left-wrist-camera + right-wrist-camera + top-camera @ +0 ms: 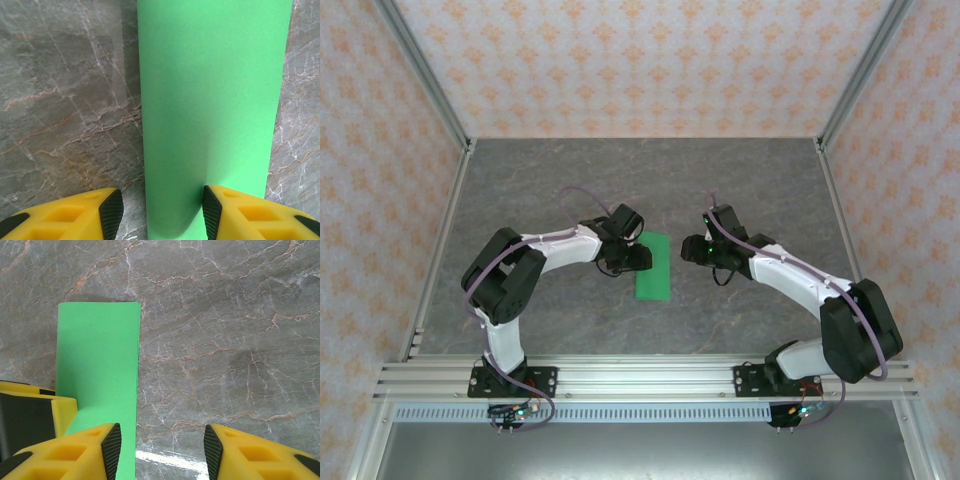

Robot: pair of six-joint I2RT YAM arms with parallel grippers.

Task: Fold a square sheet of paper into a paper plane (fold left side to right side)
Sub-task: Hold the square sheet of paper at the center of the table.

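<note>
The square sheet of paper (653,267) lies between left tool (162,210) and right tool (162,447), both spread, empty.

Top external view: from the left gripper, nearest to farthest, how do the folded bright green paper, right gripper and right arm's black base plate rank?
1. Folded bright green paper, right beside the left gripper, centre.
2. Right gripper, across the paper.
3. Right arm's black base plate, near edge, right.
</note>
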